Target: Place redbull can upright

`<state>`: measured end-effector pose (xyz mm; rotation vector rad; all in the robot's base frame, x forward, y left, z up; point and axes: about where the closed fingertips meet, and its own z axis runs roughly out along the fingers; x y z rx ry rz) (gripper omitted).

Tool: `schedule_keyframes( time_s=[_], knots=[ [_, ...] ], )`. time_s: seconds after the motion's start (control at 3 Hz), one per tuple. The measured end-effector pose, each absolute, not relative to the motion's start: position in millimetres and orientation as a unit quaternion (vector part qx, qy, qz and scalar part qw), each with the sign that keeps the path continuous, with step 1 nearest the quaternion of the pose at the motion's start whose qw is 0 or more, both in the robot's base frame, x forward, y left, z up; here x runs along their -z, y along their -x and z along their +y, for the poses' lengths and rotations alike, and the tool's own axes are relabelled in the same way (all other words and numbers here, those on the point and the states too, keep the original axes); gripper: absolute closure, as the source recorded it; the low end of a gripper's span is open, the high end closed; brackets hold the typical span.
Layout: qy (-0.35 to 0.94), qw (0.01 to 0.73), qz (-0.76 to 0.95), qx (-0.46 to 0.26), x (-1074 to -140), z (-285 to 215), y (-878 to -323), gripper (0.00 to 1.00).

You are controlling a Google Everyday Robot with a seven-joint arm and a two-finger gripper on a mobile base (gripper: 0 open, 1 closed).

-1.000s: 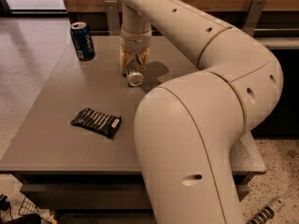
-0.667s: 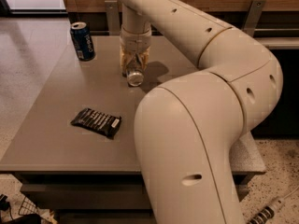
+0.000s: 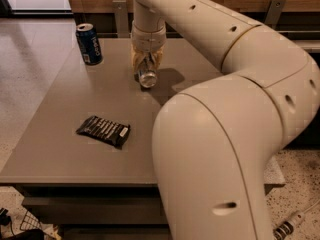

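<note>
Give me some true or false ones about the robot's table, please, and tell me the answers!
1. The gripper is at the far side of the table, closed around the redbull can. True.
2. The redbull can stands upright. False: it is tilted, its silver end facing the camera.
3. The blue can lies on its side. False: it stands upright.
4. A dark snack packet lies flat on the table, nearer the camera than both cans. True.

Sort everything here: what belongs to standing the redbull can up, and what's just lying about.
Job: redbull can, tilted; gripper, jaws shut on it, over the far side of the table.
Lying about: blue soda can, upright, far left corner; dark snack bar, flat near the front.
</note>
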<state>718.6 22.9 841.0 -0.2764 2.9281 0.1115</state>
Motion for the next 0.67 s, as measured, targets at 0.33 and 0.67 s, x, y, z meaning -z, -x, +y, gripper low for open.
schedule_keyframes(
  time_s=[0.33,0.67],
  knots=[
    [0.101,0.208,0.973,-0.017,-899.5,-7.6,-730.9,1.0],
    [0.105,0.285,0.953,-0.012,-944.2,-31.2,-734.0,1.0]
  ],
)
